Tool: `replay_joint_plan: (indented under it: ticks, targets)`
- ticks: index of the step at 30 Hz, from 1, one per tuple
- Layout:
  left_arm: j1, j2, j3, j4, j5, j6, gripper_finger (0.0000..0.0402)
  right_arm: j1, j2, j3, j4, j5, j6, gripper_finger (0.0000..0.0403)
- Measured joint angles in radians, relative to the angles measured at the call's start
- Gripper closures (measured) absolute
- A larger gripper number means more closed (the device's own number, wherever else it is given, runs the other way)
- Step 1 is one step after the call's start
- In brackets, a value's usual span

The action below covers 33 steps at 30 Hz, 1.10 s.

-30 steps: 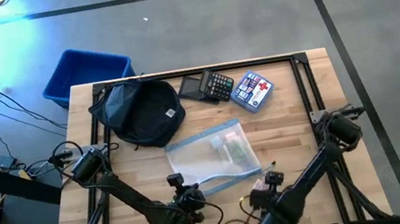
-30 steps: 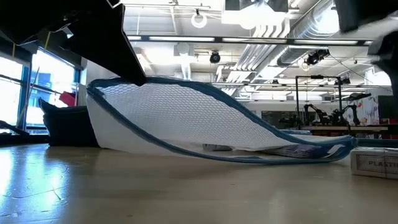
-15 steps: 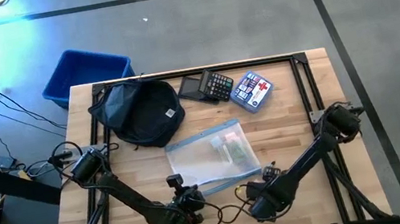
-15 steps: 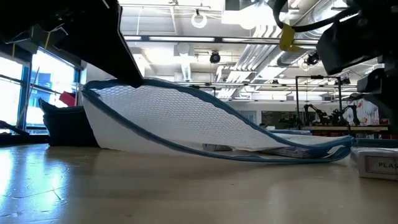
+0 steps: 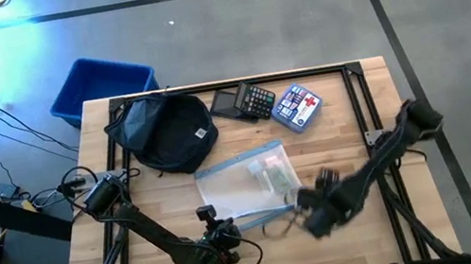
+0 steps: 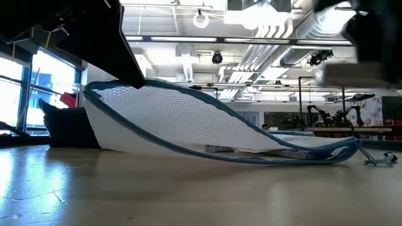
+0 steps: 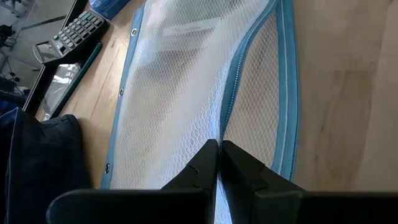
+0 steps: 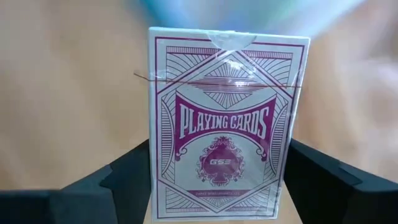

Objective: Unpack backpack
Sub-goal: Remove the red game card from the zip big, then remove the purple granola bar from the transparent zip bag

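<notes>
Readable print on one card box

"PLAYING CARDS" is printed in white on a magenta banner across the card box, standing between the right gripper's fingers; "GSE" is read in the small emblem beneath it. A red cross is shown on the blue first-aid box.

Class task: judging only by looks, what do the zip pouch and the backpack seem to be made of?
Zip pouch: likely translucent plastic mesh with blue fabric edging; a honeycomb weave shows and contents are dimly visible.
Backpack: apparently soft woven fabric, matte and near-black; it slumps and folds.
</notes>
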Motion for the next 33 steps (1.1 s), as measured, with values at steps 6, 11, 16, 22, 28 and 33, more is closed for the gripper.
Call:
replay_joint_plan:
  ticks: [6,11,16,22,28,33]
  targets:
    - [0.000,0.000,0.000,0.000,0.001,0.000,0.0402,-0.313,-0.220,-0.243,-0.015,0.009,-0.047,0.0122]
    - [-0.002,0.000,0.000,0.001,0.001,-0.001,0.0402,-0.614,-0.349,-0.501,0.028,-0.017,-0.025,0.0122]
    - [-0.002,0.000,0.000,0.003,0.001,-0.001,0.0402,-0.786,-0.402,-0.628,0.070,0.006,-0.107,0.0077]
    - [-0.002,0.000,0.000,0.005,0.000,-0.001,0.0402,-0.790,-0.435,-0.594,0.109,0.241,-0.107,0.0018]
    - [-0.002,0.000,0.000,0.008,0.000,-0.001,0.0402,-0.601,-0.452,-0.566,0.294,0.261,-0.151,0.0044]
    - [-0.002,0.000,0.000,0.034,-0.005,-0.003,0.0402,-0.249,-0.402,-0.587,0.716,0.207,-0.198,0.0046]
